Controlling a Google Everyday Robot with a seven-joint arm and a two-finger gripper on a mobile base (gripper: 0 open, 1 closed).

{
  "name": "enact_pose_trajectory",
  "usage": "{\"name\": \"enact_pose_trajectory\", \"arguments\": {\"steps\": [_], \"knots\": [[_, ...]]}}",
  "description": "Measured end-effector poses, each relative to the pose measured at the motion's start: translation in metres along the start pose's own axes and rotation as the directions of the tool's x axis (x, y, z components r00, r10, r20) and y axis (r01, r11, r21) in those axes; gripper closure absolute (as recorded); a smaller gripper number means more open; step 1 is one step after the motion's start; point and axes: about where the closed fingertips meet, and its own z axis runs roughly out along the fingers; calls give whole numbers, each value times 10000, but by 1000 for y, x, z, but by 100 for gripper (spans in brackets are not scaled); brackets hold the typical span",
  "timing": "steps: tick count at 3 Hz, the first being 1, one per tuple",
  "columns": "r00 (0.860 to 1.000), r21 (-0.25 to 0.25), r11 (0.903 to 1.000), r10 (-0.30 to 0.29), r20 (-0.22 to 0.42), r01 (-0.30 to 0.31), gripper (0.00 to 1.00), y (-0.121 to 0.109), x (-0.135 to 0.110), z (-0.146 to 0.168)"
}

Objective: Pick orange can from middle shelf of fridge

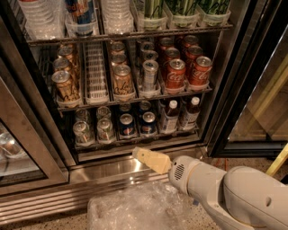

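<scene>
The fridge (39, 131) stands open in front of me. On its middle shelf (135, 99), brownish-orange cans fill two lanes: one front can (65, 85) at the far left, another front can (122, 80) near the centre, with more behind each. Between those lanes runs an empty white ribbed lane (96, 74). A silver-grey can (150, 74) and red Coca-Cola cans (175, 74) stand to the right. My gripper (150, 159), cream-coloured on a white arm, hangs low in front of the fridge's steel sill, below the bottom shelf, well under the orange cans and holding nothing.
The top shelf holds water bottles (40, 18) and green drinks (180, 11). Small cans (127, 125) and dark bottles (168, 117) sit on the bottom shelf. Crumpled clear plastic (139, 209) lies on the floor. The dark door frame (238, 90) stands at right, a glass door (18, 152) at left.
</scene>
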Motion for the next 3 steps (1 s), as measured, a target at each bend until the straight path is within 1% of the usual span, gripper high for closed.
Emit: {"name": "enact_pose_trajectory", "arguments": {"steps": [1,2,3], "knots": [[10000,-9,10000,-5,1,5,0,1,0,0],[9997,393,9990,226,-37,-224,0,-6,6,5],[9992,679,9969,392,-55,-387,0,-11,9,8]]}}
